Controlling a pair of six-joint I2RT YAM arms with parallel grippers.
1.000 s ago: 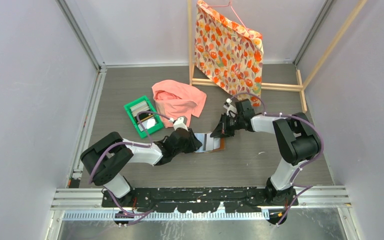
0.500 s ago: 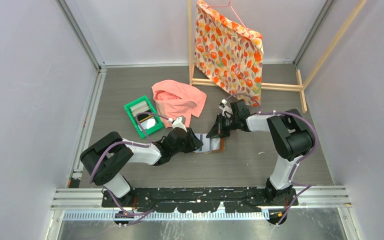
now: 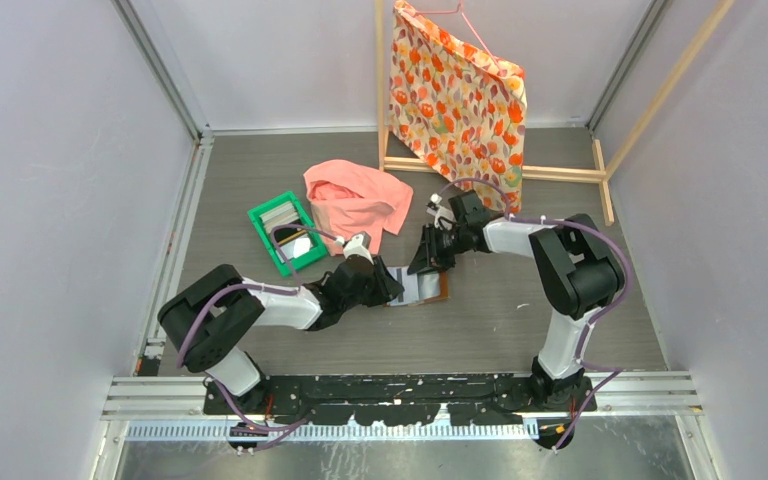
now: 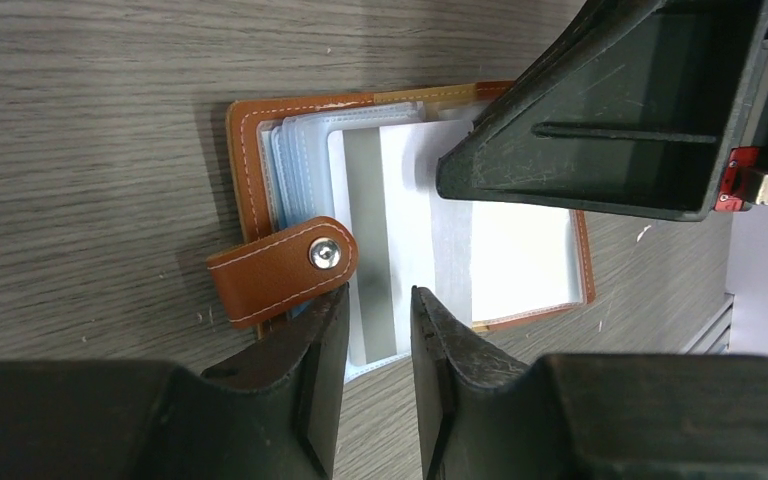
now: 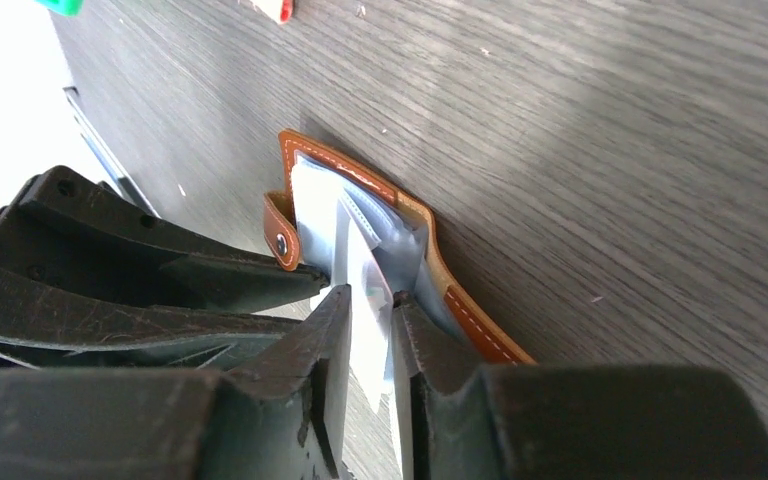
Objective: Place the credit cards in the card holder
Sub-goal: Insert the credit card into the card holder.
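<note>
1. Roughly: card holder (image 4: 250,170) lies open mid-table (image 4: 80,120), with both grippers crowding it.
2. Striped card (image 4: 370,250) pokes out of a pocket, long axis pointing into the left gripper (image 4: 378,295); its jaws are slightly parted and clamp nothing visible.
3. Right gripper (image 5: 370,297): a slit apart around a white edge. Clamped or freed, can't tell.
4. Flat wood-grain table; little room between the arms.

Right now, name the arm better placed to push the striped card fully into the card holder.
Left, probably. The left gripper straddles the near end of the grey-striped card, in line with its pocket in the card holder. The right gripper sits over the clear sleeves, jaws slightly apart.
</note>
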